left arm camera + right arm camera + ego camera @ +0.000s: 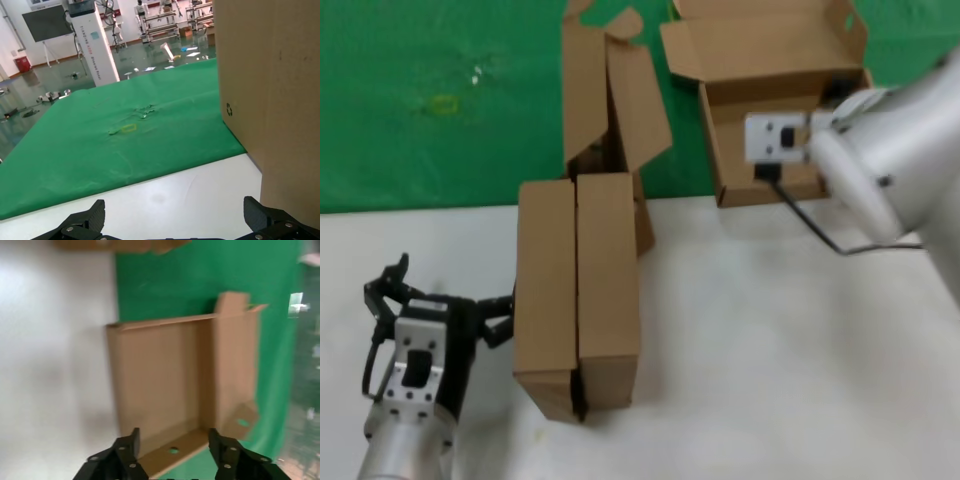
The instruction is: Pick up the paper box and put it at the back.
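The paper box [765, 110] lies open at the back right, a shallow brown tray with its lid [760, 45] raised. It rests on the green cloth [440, 100], its near side at the cloth's front edge. In the right wrist view my right gripper [172, 440] is open and straddles the box's [165, 385] side wall, the one with the small round hole [173, 450]. The fingers are not closed on it. In the head view the right wrist [780, 138] hovers over the tray. My left gripper [445, 298] stands open and empty low over the white table at the front left.
Two taller brown cartons stand mid-table, side by side just right of the left gripper, their open flaps [610, 110] reaching back. The left carton [270, 100] fills one side of the left wrist view. White tabletop [770, 350] spreads in front.
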### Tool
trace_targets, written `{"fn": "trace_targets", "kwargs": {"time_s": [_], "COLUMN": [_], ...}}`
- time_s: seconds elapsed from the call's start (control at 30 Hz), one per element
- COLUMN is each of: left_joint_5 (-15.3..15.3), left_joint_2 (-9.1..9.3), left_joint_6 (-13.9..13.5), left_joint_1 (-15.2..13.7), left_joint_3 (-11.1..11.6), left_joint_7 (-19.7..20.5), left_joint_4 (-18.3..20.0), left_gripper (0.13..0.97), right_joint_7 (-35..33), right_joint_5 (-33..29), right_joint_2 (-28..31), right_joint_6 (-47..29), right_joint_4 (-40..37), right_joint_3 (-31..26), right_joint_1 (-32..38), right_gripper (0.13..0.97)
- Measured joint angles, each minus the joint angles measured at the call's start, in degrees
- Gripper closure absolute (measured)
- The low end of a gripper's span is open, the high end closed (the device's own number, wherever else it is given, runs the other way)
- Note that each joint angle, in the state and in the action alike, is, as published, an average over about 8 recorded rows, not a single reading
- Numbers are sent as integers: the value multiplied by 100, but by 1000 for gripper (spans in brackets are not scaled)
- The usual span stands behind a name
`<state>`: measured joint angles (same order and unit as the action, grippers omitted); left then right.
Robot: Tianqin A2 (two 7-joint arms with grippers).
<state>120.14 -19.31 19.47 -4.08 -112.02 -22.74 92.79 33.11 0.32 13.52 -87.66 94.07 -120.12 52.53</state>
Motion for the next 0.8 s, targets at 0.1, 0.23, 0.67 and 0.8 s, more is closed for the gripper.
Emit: {"fn": "trace_targets", "kwargs": {"time_s": [0.1,0.23,0.67,0.8], "left_joint_5": [4,-97,-645,-684], "left_joint_2": [6,53,272,272], "left_joint_6": [7,-22,-375,-424], "left_joint_1": [6,43,234,239], "left_joint_3": [10,80,464,520], "left_joint_7": [8,65,505,561], "left_joint_4": [7,30,115,106], "left_gripper": [132,132,132,132], "right_joint_7": [157,416,478,349], "right_joint_5": [25,-106,499,852], "right_joint_2": [77,119,-66,-48], "right_joint_6": [-4,239,1872,2121], "right_joint_4": [639,1416,2238,2150], "right_joint_3": [341,878,2316,2334], "right_joint_1": [-144,-522,-1703,-1831], "right_gripper": [626,515,300,250]}}
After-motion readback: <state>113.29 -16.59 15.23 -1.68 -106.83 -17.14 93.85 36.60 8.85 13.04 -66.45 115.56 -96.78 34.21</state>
